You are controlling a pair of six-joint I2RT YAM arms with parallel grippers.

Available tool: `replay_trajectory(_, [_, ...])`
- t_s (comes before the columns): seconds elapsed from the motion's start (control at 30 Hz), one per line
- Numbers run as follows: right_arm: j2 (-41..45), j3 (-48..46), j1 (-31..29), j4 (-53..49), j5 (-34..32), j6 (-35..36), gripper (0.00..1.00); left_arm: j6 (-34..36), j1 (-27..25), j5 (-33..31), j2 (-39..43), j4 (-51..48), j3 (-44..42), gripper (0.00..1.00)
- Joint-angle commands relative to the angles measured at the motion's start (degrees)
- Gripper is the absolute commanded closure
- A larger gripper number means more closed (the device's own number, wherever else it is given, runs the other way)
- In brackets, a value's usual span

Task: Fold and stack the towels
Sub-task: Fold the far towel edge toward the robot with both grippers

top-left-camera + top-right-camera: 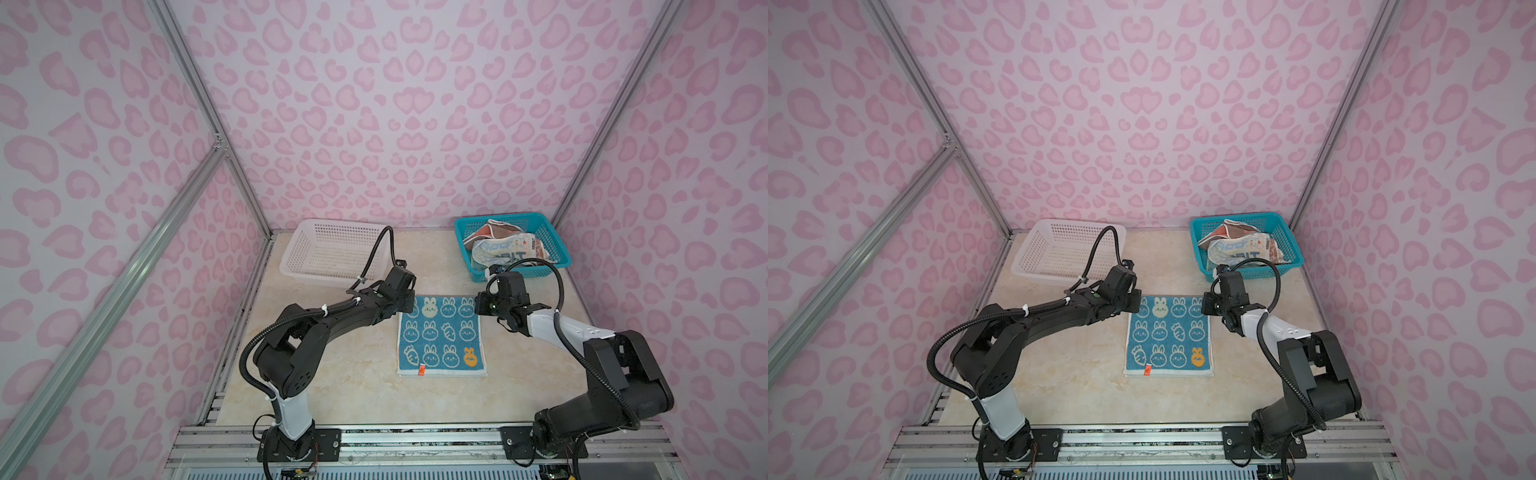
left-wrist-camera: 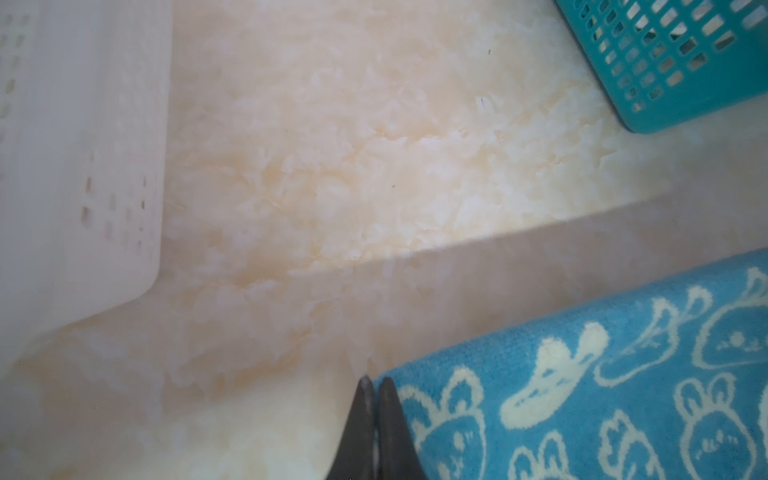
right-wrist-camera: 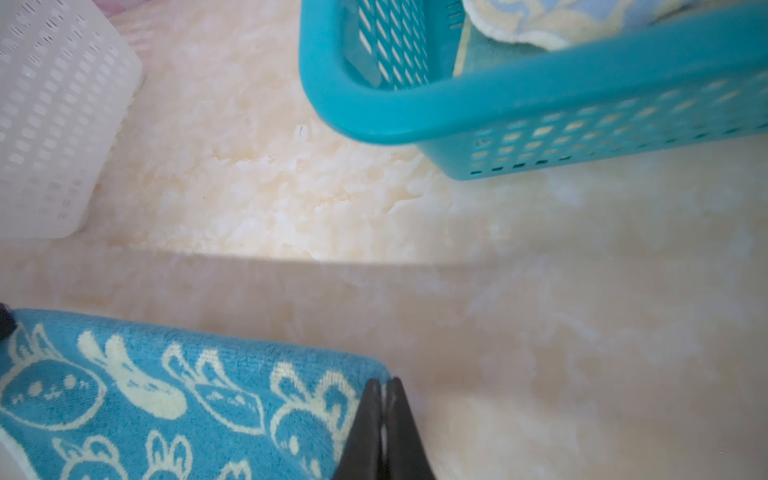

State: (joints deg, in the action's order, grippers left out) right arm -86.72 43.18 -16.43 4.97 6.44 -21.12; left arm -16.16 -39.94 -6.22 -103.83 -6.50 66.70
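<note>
A blue towel with white rabbits (image 1: 440, 336) (image 1: 1169, 336) lies spread on the table's middle, an orange tag on its near edge. My left gripper (image 2: 372, 380) is shut on its far left corner, a pale strip of cloth pinched between the fingers. My right gripper (image 3: 385, 382) is shut on the far right corner in the same way. In both wrist views the towel (image 2: 582, 395) (image 3: 166, 395) curves up at its far edge. In both top views the wrists hide the fingertips. More towels (image 1: 503, 245) lie crumpled in the teal basket (image 1: 559, 249).
A white perforated basket (image 1: 291, 257) (image 1: 1023, 257) stands at the back left, close behind my left wrist. The teal basket (image 1: 1296, 251) (image 3: 415, 112) stands at the back right, just behind my right wrist. Pink patterned walls enclose the marble-look table (image 1: 353, 386).
</note>
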Motion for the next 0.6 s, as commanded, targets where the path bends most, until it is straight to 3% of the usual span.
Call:
replay_trajectory(0.0, [-0.9, 1.9, 0.0, 3.7, 0.9, 1.4, 1.0, 3.2, 0.7, -3.5, 0.7, 0.9, 1.8, 0.97])
replay_trajectory(0.33, [-2.8, 6.7, 0.0, 6.0, 3.1, 4.0, 1.0, 9.0, 3.4, -4.1, 2.6, 5.8, 2.6, 0.97])
replay_trajectory(0.57, [2.2, -0.1, 0.0, 7.6, 5.9, 4.3, 1.0, 7.0, 2.7, -0.2, 8.2, 12.8, -7.6, 0.97])
